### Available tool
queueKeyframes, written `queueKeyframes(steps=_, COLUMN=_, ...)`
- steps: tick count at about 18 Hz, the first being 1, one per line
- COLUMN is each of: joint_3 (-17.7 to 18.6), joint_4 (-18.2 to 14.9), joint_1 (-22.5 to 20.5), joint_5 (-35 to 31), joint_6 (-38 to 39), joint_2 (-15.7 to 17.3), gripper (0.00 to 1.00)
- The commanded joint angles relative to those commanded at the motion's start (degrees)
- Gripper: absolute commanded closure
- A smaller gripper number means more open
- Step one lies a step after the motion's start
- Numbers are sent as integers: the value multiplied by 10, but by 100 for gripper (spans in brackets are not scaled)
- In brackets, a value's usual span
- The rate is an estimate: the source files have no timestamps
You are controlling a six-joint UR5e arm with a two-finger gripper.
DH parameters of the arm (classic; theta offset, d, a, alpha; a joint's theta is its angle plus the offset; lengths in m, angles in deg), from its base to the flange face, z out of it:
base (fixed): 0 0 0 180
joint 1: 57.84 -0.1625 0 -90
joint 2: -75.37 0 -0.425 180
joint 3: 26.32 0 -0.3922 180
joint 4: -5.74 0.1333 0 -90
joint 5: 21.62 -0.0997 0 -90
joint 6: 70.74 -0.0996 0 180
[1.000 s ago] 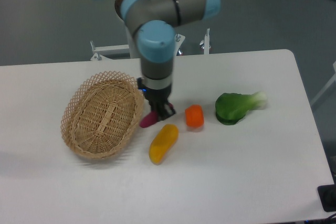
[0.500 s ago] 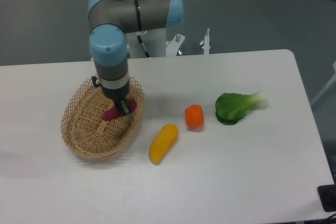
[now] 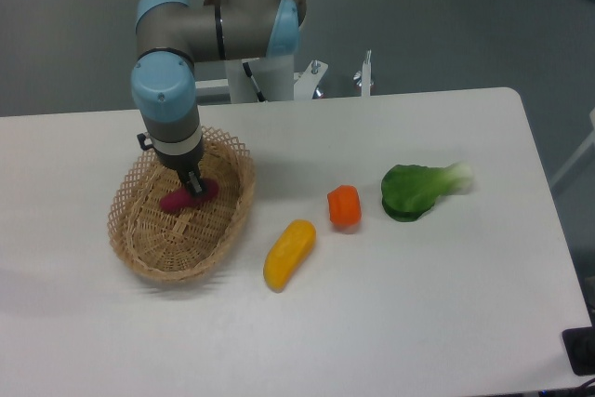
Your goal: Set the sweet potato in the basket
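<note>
I had the gripper (image 3: 194, 187) down inside the basket (image 3: 139, 253), in the back half of it. It was closed on the sweet potato (image 3: 177, 198), and the red-purple ends stuck out on both sides of the dark fingers. I held it by the middle so it would not tip or slide out.

The sweet potato was low over the woven bottom, near the center line of the basket. I could not tell if it was touching the straw or hanging just above it, because the arm hid that spot.

I think the carry part was done and only the letting go was left. The next thing I would want is for the fingers to open and then lift straight up, so they did not catch the lacy rim.

The yellow vegetable (image 3: 289, 253) lay on the table (image 3: 446, 304) just beside the basket, to the right of it. The orange chunk (image 3: 344, 206) sat a bit farther right, and the green vegetable (image 3: 420, 190) was past that. None of them were in the way.
</note>
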Motion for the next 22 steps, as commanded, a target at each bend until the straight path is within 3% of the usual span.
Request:
queueKeyframes(steps=5, joint_3=-17, joint_4=4, joint_1=-4, joint_5=-8, joint_6=12, joint_2=1, gripper=0)
queueKeyframes(steps=9, joint_3=-31, joint_4=4, joint_1=-43, joint_5=-10, joint_6=8, joint_2=3, gripper=0)
queueKeyframes(steps=14, joint_3=-66, joint_4=4, joint_1=-121, joint_5=-16, joint_6=-2, joint_2=0, gripper=0)
queueKeyframes(steps=22, joint_3=-154, joint_4=-3, joint_1=-254, joint_5=-12, joint_6=-70, joint_2=-57, gripper=0)
